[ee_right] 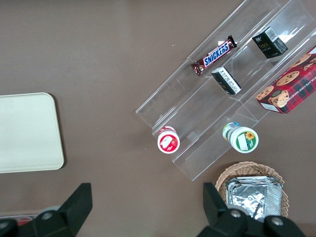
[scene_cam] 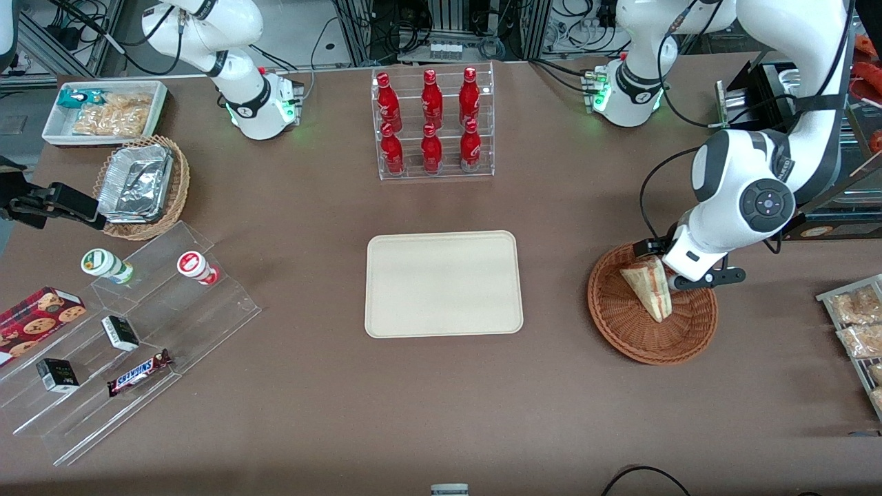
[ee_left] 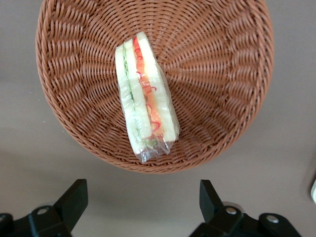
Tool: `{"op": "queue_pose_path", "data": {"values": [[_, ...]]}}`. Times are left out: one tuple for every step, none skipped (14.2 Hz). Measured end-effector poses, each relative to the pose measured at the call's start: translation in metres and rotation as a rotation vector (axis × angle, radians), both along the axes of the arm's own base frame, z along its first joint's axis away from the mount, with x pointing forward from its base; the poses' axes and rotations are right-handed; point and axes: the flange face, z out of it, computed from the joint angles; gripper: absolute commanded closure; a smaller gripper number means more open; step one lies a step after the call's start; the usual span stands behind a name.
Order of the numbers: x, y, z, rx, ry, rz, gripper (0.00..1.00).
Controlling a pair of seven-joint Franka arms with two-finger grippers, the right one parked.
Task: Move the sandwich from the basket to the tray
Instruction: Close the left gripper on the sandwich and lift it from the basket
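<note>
The sandwich (scene_cam: 648,289) (ee_left: 145,98), a plastic-wrapped wedge with red and green filling, lies in the reddish-brown wicker basket (scene_cam: 641,348) (ee_left: 222,74) toward the working arm's end of the table. My gripper (scene_cam: 679,275) (ee_left: 141,192) hovers over the basket's rim, at the edge farther from the front camera, and is open. Nothing sits between its black fingers (ee_left: 74,195), and the sandwich's narrow end points at the gap. The cream-beige tray (scene_cam: 443,284) (ee_right: 27,133) lies flat at mid-table with nothing on it.
An acrylic rack of red bottles (scene_cam: 432,124) stands farther from the front camera than the tray. Toward the parked arm's end are a stepped acrylic shelf of snacks (scene_cam: 138,331), a tan basket of foil containers (scene_cam: 141,186) and a white bin (scene_cam: 103,110). Snack packets (scene_cam: 854,324) lie beside the basket.
</note>
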Motion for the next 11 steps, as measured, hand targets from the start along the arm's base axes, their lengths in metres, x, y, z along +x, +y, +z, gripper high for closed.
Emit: {"op": "queue_pose_path", "data": {"values": [[0.001,0.0,-0.003,0.006,-0.004,0.034,0.0],[0.002,-0.001,-0.006,0.009,-0.009,0.06,0.0],[0.004,-0.001,-0.012,0.009,-0.017,0.074,0.0],[0.006,-0.002,-0.019,0.007,-0.025,0.082,0.0],[0.009,-0.002,-0.028,0.004,-0.036,0.087,0.0],[0.012,-0.002,-0.037,0.0,-0.047,0.092,0.0],[0.014,-0.002,-0.046,-0.003,-0.052,0.095,0.0],[0.015,-0.002,-0.055,-0.004,-0.055,0.101,0.0],[0.016,-0.002,-0.064,-0.005,-0.058,0.113,0.0],[0.016,-0.002,-0.071,-0.003,-0.054,0.126,0.0],[0.016,-0.002,-0.077,-0.001,-0.046,0.132,0.25]]}}
